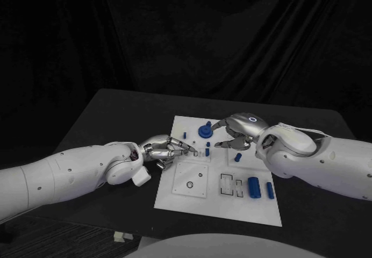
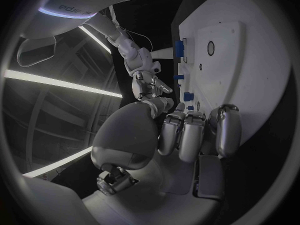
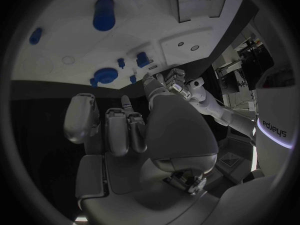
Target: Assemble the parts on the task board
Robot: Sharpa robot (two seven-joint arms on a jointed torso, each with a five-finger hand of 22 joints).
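Note:
The white task board (image 1: 180, 200) lies in the middle of the black table. On its far part stand a round blue part (image 1: 205, 130) and small blue pegs (image 1: 208, 152), and blue blocks (image 1: 254, 188) lie near its right edge. My left hand (image 1: 166, 149) sits at the board's left edge, its fingers (image 2: 187, 135) curled in with nothing seen in them. Over the board's far right part hovers my right hand (image 1: 238, 131), fingers (image 3: 119, 130) likewise curled, close to the round blue part (image 3: 105, 76). The two hands almost face each other across the pegs.
A square white plate (image 1: 191, 180) with a ring-shaped hole sits on the board's near left. Rectangular slots (image 1: 227, 184) lie beside the blue blocks. A small blue piece (image 1: 238, 157) lies below my right hand. Black table (image 1: 116, 113) surrounds the board.

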